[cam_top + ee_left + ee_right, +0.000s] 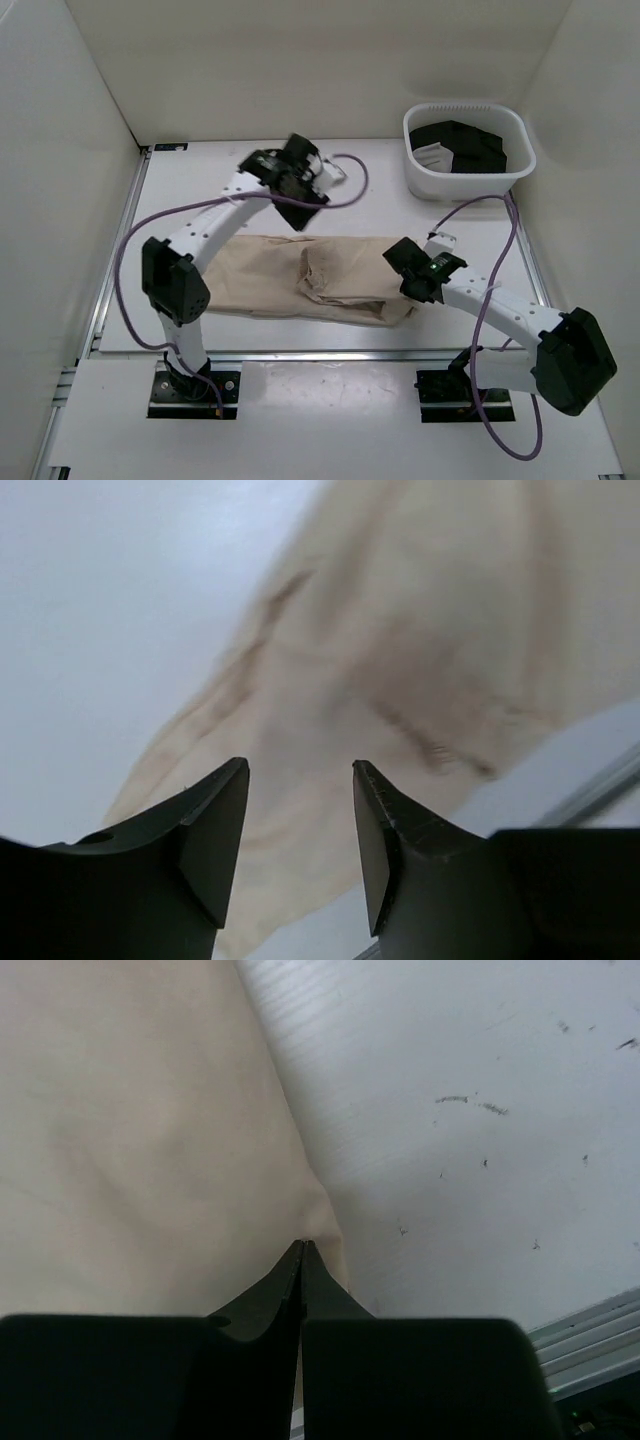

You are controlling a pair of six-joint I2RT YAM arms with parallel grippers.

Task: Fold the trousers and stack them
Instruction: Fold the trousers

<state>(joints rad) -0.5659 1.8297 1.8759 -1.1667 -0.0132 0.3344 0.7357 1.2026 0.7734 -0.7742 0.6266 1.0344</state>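
Well apart from the basket (466, 186) of black clothing (472, 146), right gripper (302, 1246) clamps the trousers (265, 275), left gripper (300, 763) gapes above them.

You face robot lab cell: plain white panel walls (60, 120), flat white tabletop (200, 170), silver aluminium edge rail (112, 265), loose purple cables (515, 235).

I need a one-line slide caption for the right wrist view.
Right gripper, shut, pinches the edge of the beige trousers on the white table.
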